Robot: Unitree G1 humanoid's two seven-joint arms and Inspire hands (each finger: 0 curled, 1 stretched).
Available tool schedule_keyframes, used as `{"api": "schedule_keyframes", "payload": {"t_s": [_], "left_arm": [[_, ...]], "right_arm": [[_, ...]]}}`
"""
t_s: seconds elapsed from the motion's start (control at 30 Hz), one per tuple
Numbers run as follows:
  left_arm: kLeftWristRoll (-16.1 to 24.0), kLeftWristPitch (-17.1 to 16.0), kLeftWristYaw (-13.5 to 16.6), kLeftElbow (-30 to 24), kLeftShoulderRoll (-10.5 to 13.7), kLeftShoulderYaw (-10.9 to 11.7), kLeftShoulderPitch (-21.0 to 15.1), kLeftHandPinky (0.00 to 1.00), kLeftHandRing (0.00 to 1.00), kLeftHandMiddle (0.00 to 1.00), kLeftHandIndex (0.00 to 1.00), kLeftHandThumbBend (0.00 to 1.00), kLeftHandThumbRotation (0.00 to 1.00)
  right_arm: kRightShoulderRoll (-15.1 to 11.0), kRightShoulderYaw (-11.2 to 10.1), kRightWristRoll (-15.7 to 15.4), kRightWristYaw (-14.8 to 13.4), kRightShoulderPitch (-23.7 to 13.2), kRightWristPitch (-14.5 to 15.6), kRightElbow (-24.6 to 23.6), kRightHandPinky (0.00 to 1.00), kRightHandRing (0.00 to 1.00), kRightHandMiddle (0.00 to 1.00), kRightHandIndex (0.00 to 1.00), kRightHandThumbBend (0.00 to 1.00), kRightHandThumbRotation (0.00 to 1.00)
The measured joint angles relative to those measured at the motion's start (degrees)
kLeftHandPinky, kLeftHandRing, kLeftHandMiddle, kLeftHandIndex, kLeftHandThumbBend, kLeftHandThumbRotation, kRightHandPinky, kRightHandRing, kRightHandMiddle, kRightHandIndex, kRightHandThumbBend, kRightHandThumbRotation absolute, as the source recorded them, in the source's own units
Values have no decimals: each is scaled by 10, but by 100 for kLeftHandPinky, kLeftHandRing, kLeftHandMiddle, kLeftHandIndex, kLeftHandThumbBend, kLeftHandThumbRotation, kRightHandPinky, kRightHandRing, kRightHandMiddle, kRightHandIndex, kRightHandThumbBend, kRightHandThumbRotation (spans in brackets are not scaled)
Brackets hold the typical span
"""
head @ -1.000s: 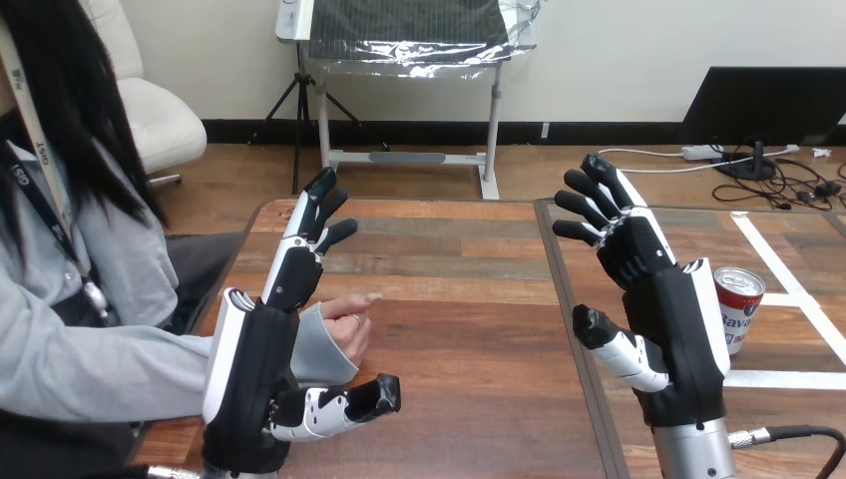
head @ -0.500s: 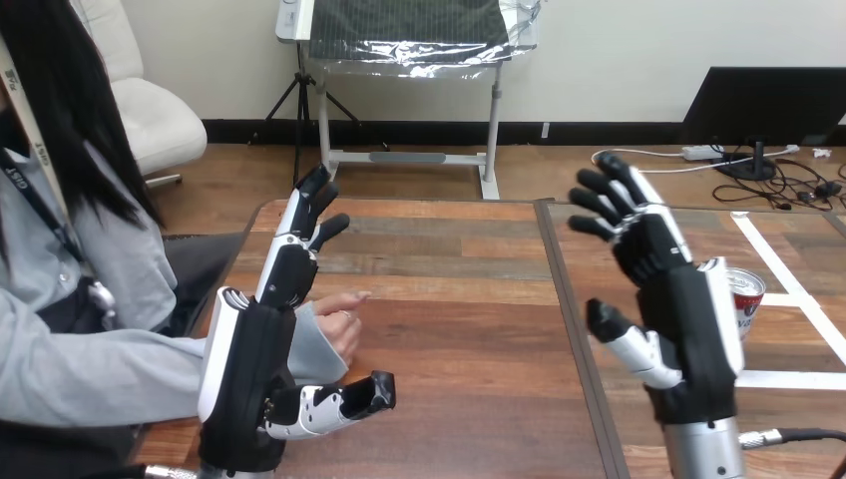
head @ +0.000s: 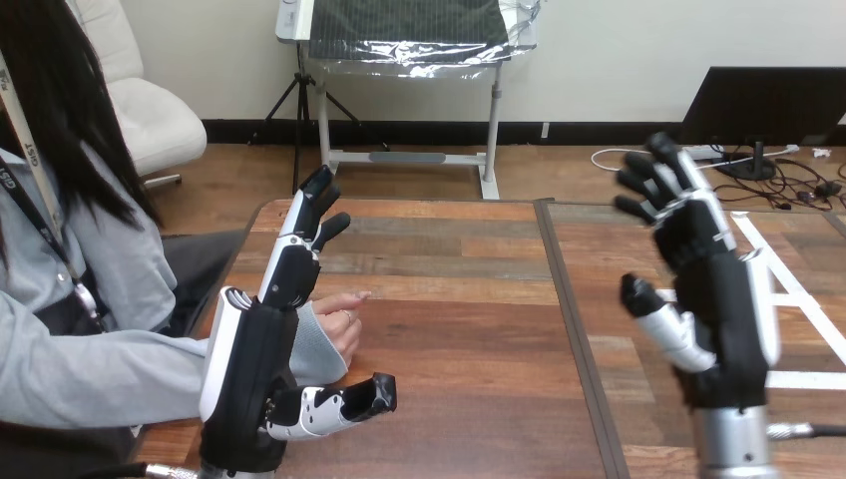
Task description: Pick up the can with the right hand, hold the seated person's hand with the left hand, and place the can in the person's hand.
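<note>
The black-and-white right hand (head: pixel 723 299) has shifted rightward over the brown wooden table (head: pixel 459 289), fingers spread wide, and now hides the red-and-white can that stood beside it. The left hand (head: pixel 261 359) stays upright, fingers straight and holding nothing, just beside the person's grey-sleeved hand (head: pixel 342 319), which rests on the table.

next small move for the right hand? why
Probably keep sliding the right hand rightward, fingers open. Its palm faces left, and it now covers the spot where the can stood a second ago, so the can likely sits behind its back. It should clear the can before closing.
</note>
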Motion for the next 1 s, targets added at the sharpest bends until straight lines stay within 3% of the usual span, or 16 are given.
{"api": "schedule_keyframes", "payload": {"t_s": [0.47, 0.77, 1.0], "left_arm": [[4, 0, -1, 0, -6, 10, 0, 88, 95, 99, 96, 100, 73], [4, 0, -2, 1, -7, 10, 0, 88, 95, 99, 96, 100, 73], [3, 0, -2, 3, -7, 10, 0, 87, 95, 99, 96, 100, 72]], "right_arm": [[-31, -44, 17, -10, -32, 33, 1, 76, 83, 85, 87, 100, 69], [-36, -69, 60, 11, -53, 63, 9, 76, 85, 87, 88, 100, 68], [-37, -87, 66, 14, -69, 77, 29, 77, 85, 88, 90, 100, 69]]}}
